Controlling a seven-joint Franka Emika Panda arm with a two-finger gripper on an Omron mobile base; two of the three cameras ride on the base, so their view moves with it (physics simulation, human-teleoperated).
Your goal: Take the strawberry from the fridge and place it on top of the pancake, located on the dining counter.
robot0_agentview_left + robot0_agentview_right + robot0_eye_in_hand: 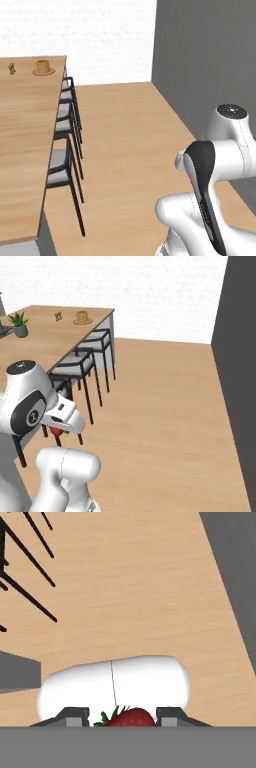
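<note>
Gripping strawberry (128, 718) in pincer (122, 716)

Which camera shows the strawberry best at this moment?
The hand view: the strawberry sits red with green leaves between the end effector fingertips, close to the lens. The right base view gives a small red spot under the arm's white wrist. In the left base view the arm stands in front of it.
</note>
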